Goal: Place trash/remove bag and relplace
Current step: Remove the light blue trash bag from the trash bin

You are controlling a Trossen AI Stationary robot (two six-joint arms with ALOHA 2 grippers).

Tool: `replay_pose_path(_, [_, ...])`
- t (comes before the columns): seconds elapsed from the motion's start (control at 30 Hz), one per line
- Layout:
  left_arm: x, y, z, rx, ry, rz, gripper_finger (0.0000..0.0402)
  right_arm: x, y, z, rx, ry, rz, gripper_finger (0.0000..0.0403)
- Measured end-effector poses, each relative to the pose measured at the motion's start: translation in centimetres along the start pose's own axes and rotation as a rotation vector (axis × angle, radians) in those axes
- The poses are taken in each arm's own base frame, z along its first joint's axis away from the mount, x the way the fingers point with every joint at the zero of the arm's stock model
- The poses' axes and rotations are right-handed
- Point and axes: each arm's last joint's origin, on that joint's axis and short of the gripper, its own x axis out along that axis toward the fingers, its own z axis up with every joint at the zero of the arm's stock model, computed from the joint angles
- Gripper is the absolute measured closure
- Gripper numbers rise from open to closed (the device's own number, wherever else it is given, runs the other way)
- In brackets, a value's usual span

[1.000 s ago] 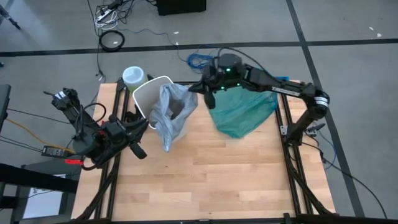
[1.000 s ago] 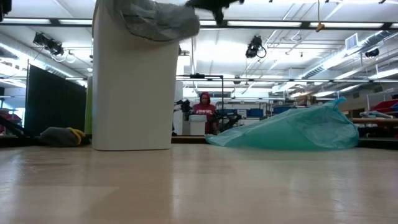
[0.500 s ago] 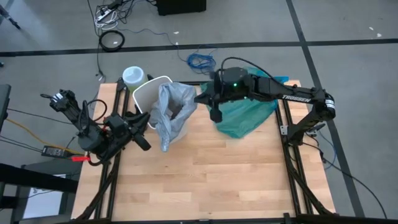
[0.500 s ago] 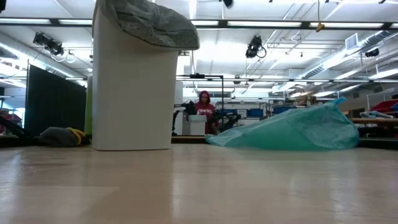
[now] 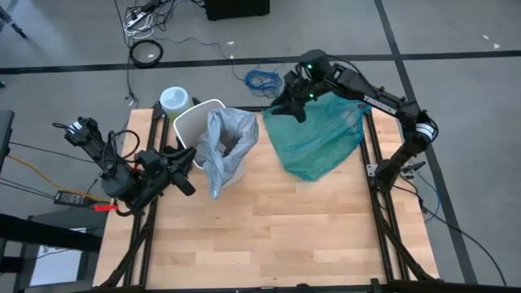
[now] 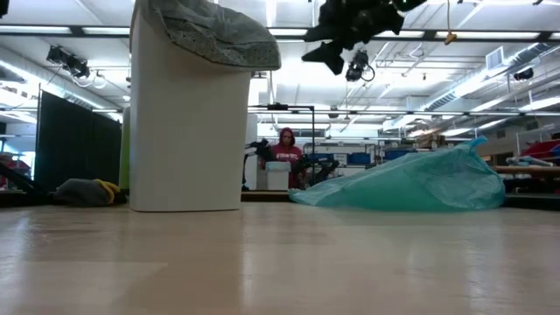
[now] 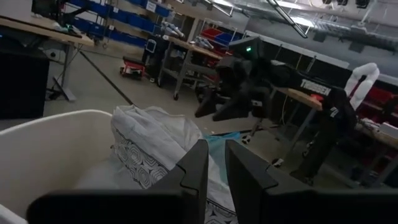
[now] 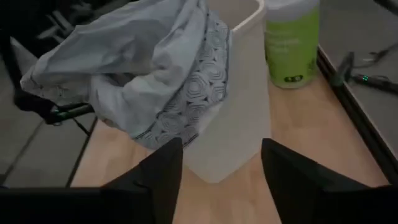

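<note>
Grey crinkly bag [image 5: 225, 146] is sitting in the white bin [image 5: 194, 124], half draped over its rim. Right gripper [image 5: 291, 102] is hanging wide open and empty just across from it, farther off than the left gripper [image 5: 181, 173], whose fingers are looking nearly shut on nothing.

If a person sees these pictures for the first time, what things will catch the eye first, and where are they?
First the white bin at the table's far left, with the pale grey bag draped loosely over its rim and down the side. Next the teal-green bag, lying crumpled on the far right part of the table. The right gripper hangs open above that bag's far edge, while the left gripper waits beside the bin.
</note>
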Motion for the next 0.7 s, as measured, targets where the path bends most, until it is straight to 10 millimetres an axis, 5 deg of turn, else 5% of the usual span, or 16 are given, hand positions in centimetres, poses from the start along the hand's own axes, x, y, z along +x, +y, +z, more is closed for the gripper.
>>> replay_pose_path(0.7, [0.0, 0.0, 0.0, -0.052, -0.001, 0.003, 0.0339, 2.7, -3.0, -4.0, -0.049, -0.202, 0.142, 0.0209])
